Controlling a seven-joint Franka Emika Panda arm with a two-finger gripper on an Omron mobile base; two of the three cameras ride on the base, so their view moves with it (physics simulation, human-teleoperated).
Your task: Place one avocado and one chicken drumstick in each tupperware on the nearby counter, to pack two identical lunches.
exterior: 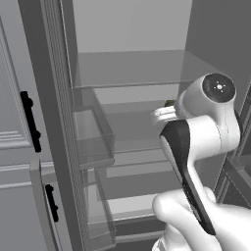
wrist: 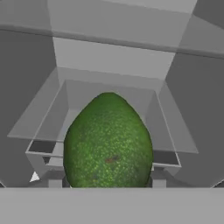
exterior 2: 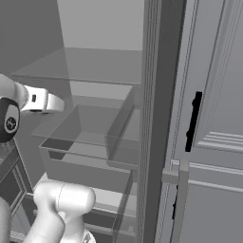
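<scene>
I see the avocado (wrist: 108, 142) big and close in the hand view: a green, pebbled, egg-shaped fruit, pointed end up, sitting right at the bottom middle of that view where the end effector's fingertips would rise. The tips themselves are hidden behind the fruit and the bottom band, so I cannot tell whether the end effector is gripping the avocado or merely standing around it. In the left base view a small sliver of green (exterior: 169, 103) shows just past the white wrist (exterior: 164, 114), inside the open fridge. Behind the fruit I see a clear drawer (wrist: 109, 94) with see-through walls, and above it a glass shelf (wrist: 113, 41) running across the fridge interior. From the left base view the arm (exterior: 201, 132) reaches in from the lower right toward the middle shelves, with clear door bins (exterior: 93, 135) on the left. A grey cabinet front with a black handle (exterior: 30, 120) stands at the far left.
</scene>
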